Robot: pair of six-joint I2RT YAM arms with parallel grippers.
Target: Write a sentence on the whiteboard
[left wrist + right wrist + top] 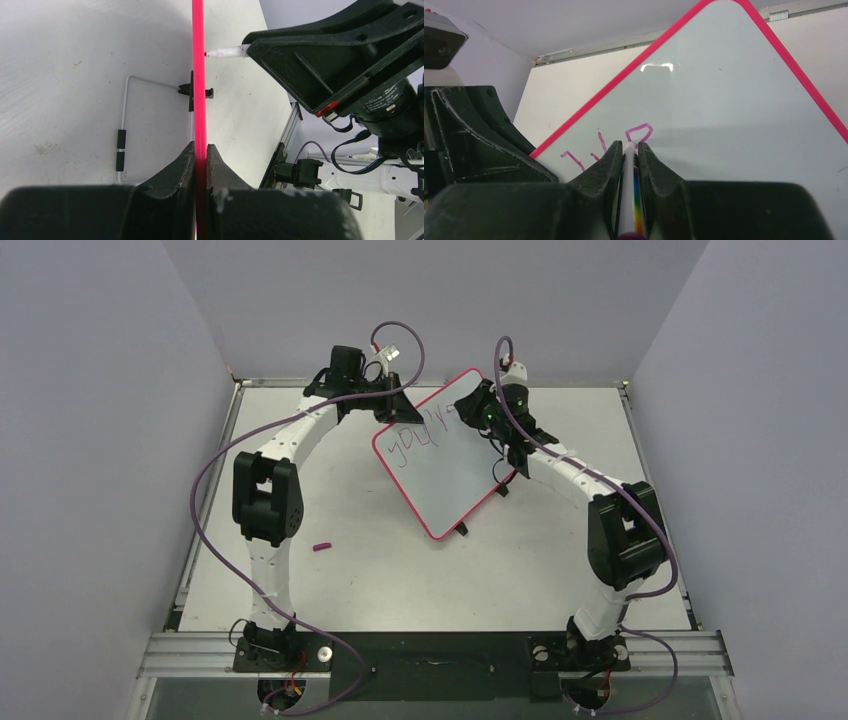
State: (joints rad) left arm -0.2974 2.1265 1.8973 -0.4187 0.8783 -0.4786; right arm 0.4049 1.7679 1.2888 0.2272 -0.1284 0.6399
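Seen from above, a white bench (pixel 330 580) fills the frame, and a small reddish cap-like piece (pixel 321 547) lies alone left of centre. Toward the upper middle, the left end effector (pixel 378 390) is pressed together on the upper left edge of the whiteboard (pixel 450 470), pinching its pink rim. The left wrist view shows that rim edge-on between the two fingers, with a thin wire stand (pixel 125 115) clipped to the board's back. The whiteboard sits tilted at the centre of the frame, one corner pointing up and one down. Reddish-purple strokes of the sentence (pixel 420 433) run near its upper left edge. At the board's upper right, the right end effector (pixel 487 410) is clamped on a marker (pixel 629 200), whose tip meets the board beside the few written letters.
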